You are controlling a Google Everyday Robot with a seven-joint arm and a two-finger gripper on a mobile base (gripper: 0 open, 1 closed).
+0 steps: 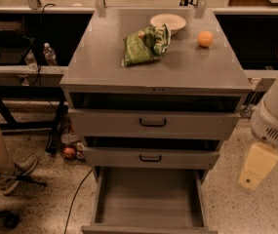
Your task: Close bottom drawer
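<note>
The grey metal cabinet [155, 69] has three drawers. The bottom drawer [148, 199] is pulled far out, and its plain grey tray is empty. Its front edge [148, 229] lies at the bottom of the view, and its handle is out of sight. The middle drawer [150, 157] and the top drawer [153, 123] each stand slightly out. My gripper [253, 173] hangs from the white arm [277, 111] at the right. It is beside the cabinet, level with the middle drawer, and touches nothing.
A green chip bag [146, 44], a white bowl [168, 21] and an orange [205, 38] sit on the cabinet top. A person's leg and shoe [4, 160] are at the left. Water bottles [49, 54] stand on a left shelf. A red object [69, 152] and a cable lie on the floor.
</note>
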